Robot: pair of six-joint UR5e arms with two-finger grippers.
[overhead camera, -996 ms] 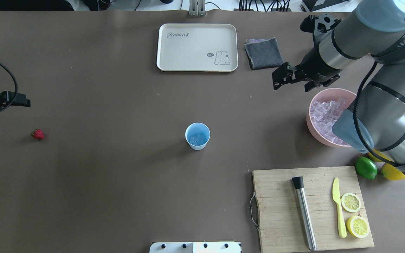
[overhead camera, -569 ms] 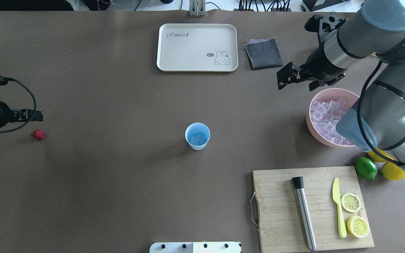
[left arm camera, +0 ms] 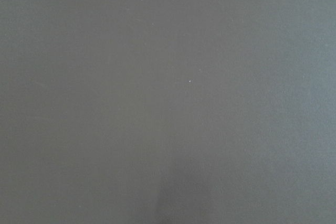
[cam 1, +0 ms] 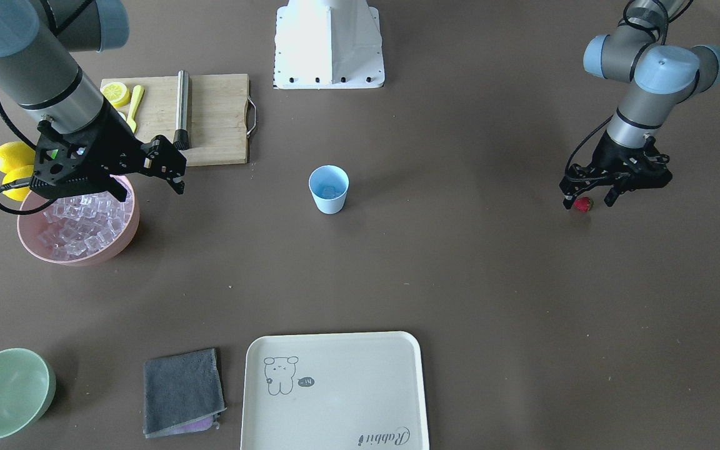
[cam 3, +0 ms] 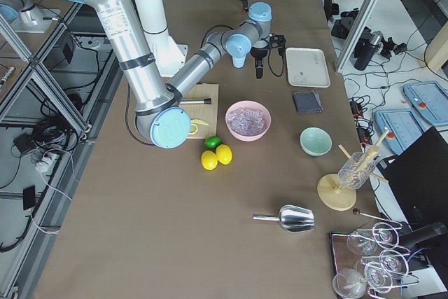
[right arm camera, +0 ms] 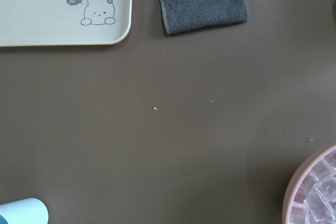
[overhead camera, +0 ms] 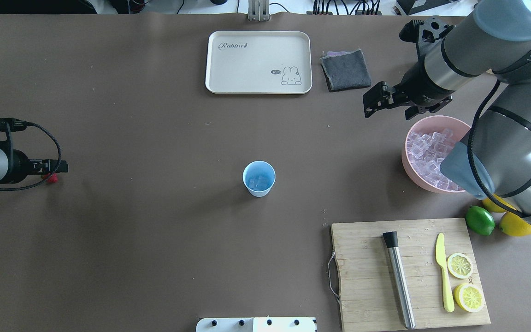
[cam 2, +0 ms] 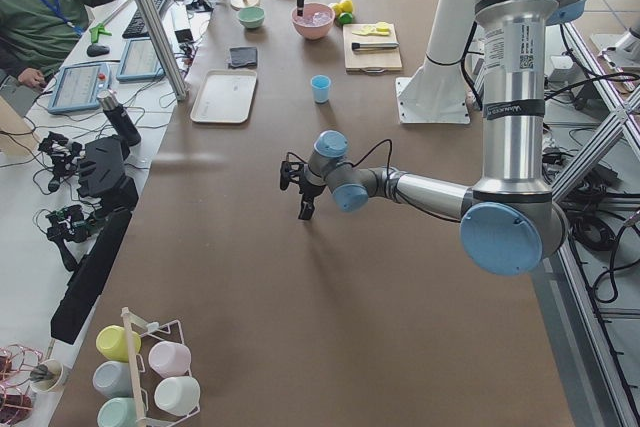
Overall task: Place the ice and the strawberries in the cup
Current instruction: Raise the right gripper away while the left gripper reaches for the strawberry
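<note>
The light-blue cup (overhead camera: 259,179) stands upright mid-table with a few ice cubes (overhead camera: 259,183) in it. More ice (overhead camera: 431,150) fills the pink bowl (overhead camera: 405,161) at the right. The strawberry (cam 1: 582,205) lies on the table far left of the cup. My left gripper (cam 1: 587,201) is open and low over the berry, with one finger on each side. In the overhead view the berry (overhead camera: 52,178) is mostly hidden under it. My right gripper (overhead camera: 387,109) is open and empty, above the table at the bowl's far edge.
A cream tray (overhead camera: 258,62) and a grey cloth (overhead camera: 345,69) lie at the far side. A cutting board (overhead camera: 367,276) with muddler, yellow knife and lemon halves sits front right. A lime (overhead camera: 480,220) and lemons (overhead camera: 514,225) lie by the bowl. A green bowl (cam 1: 4,392) stands far right.
My left gripper has moved in from the table's left edge and come down over the strawberry, now mostly covering it. My right gripper shifted slightly away from the cup, then stayed still.
</note>
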